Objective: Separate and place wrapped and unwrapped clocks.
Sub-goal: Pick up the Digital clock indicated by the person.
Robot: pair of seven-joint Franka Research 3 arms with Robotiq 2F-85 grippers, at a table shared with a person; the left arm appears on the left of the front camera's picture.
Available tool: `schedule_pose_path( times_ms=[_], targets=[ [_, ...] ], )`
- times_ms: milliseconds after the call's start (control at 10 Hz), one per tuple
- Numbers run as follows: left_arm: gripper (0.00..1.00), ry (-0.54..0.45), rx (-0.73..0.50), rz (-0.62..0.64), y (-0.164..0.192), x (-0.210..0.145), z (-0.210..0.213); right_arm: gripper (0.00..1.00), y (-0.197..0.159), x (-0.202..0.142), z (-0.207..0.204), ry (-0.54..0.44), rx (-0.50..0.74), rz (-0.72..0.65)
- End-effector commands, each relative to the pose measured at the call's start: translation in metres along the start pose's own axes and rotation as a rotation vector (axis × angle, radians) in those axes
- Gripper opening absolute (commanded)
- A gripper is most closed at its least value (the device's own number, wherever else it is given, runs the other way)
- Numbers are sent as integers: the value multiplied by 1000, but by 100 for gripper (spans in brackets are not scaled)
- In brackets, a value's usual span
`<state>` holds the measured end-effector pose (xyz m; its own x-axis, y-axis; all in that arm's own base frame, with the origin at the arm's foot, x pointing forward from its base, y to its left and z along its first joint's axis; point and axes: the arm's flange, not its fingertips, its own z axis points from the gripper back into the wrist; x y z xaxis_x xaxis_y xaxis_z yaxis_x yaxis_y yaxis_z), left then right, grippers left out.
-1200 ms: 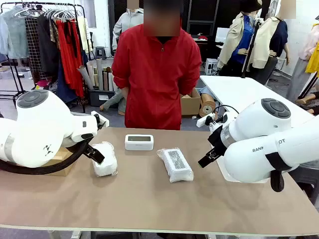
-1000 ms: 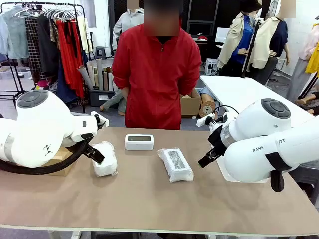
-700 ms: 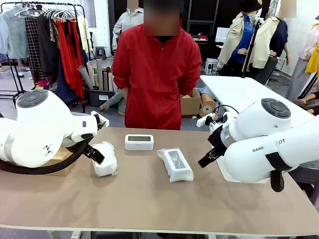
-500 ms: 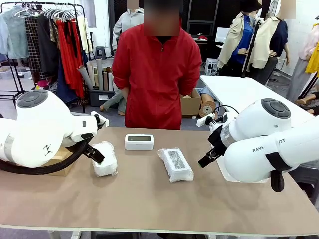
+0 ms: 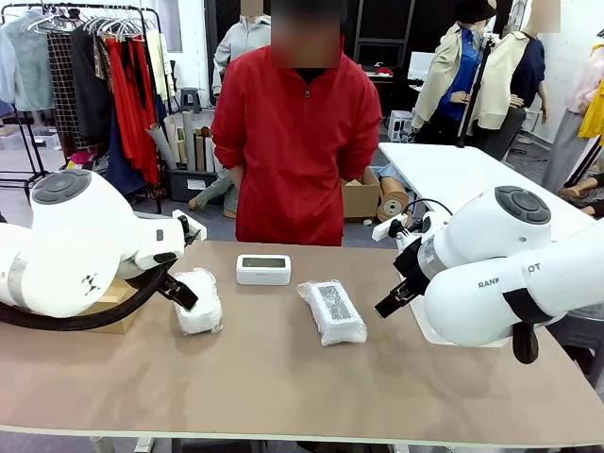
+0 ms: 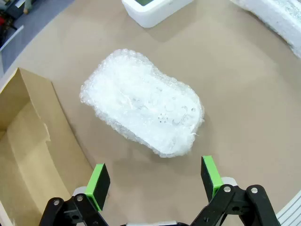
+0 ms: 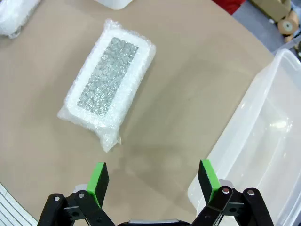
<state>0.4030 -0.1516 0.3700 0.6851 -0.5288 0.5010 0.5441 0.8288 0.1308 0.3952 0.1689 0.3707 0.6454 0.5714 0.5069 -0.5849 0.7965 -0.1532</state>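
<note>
A bubble-wrapped clock (image 5: pixel 199 302) lies at the table's left; in the left wrist view this wrapped lump (image 6: pixel 143 101) sits just beyond my open left gripper (image 6: pixel 154 179), not touched. A second wrapped clock (image 5: pixel 331 310) lies mid-table, its grey screen showing through the wrap (image 7: pixel 109 81); my open right gripper (image 7: pixel 151 181) hangs above the table near it, with nothing between the fingers. The bare white clock (image 5: pixel 263 269) with a grey-green screen stands at the far side in front of the person; its edge (image 6: pixel 155 9) peeks in at the top of the left wrist view.
A brown cardboard box (image 6: pixel 26 155) stands open at the table's left edge (image 5: pixel 109 307). A clear plastic tub (image 7: pixel 261 136) sits at the right, behind my right arm. A person in a red jacket (image 5: pixel 297 142) stands at the far side, hands behind the back.
</note>
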Motion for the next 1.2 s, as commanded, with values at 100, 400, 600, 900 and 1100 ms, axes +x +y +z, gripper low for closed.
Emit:
schedule_pose_path(
  times_ms=[100, 400, 600, 900, 1100],
  targets=[
    [100, 0, 0, 0, 0, 0, 0, 100, 0, 0, 0, 0, 0, 0],
    [100, 0, 0, 0, 0, 0, 0, 100, 0, 0, 0, 0, 0, 0],
    [100, 0, 0, 0, 0, 0, 0, 100, 0, 0, 0, 0, 0, 0],
    [100, 23, -11, -34, -5, 3, 8, 100, 0, 0, 0, 0, 0, 0],
    [100, 90, -98, -93, -7, 7, 24, 100, 6, 1, 3, 38, 88, 7]
  ],
)
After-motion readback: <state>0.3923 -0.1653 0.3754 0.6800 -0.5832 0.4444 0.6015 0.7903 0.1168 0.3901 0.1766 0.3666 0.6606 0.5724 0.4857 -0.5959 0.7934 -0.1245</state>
